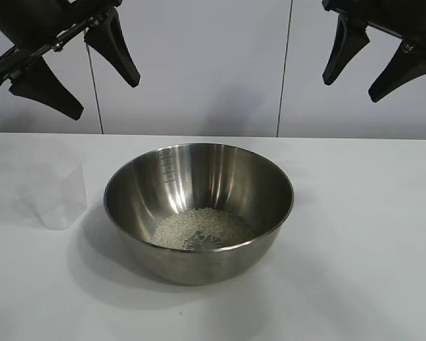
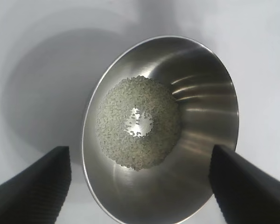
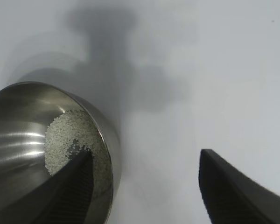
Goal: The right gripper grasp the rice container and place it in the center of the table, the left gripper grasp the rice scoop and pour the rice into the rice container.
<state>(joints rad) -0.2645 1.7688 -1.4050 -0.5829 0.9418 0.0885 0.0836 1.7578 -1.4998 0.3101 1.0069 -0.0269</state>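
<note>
On the white surface (image 1: pixel 369 234) in the exterior view, the rice container (image 1: pixel 199 209) sits at the center with the rice (image 1: pixel 202 229) heaped in its bottom; faint measuring marks run down its inner wall, too small to read. The rice scoop (image 1: pixel 57 193) stands upright and apart at its left, looking empty. The left gripper (image 1: pixel 74 60) and right gripper (image 1: pixel 380 57) hang above, jaws spread, holding nothing. In the left wrist view, the wide jaws frame the container and its grains. In the right wrist view, the jaws stand apart beside the container's rim.
</note>
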